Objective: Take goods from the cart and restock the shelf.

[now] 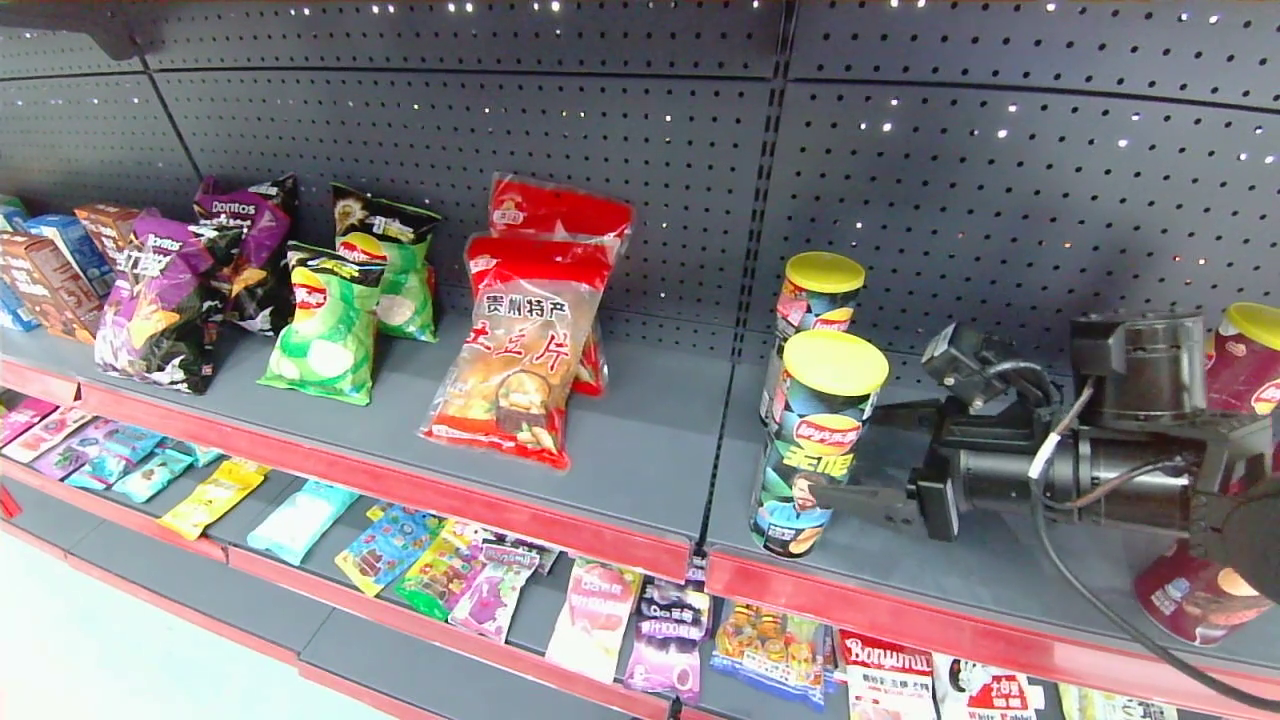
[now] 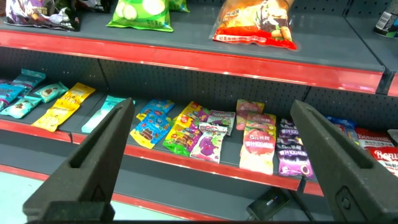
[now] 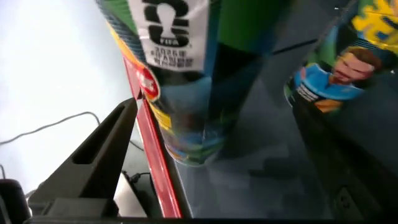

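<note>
1. A grey pegboard shelf (image 1: 640, 440) with red edges held bags (image 1: 515, 360) of snacks.
2. The front can (image 1: 825, 435) stood near the edge of the upper board, with a second can (image 1: 815, 295) just behind it.
3. The right gripper (image 1: 845, 455) had its fingers spread, one on either side of the front can.
4. The left gripper (image 2: 211, 109) gaped wide, facing the lower tiers of sweets (image 2: 205, 134).

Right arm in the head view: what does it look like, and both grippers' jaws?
The right arm is black and dark grey, built of cylindrical housings, with a black cable looping beneath. The left gripper and right gripper have matt black, wedge-shaped jaws with recessed slots.
</note>
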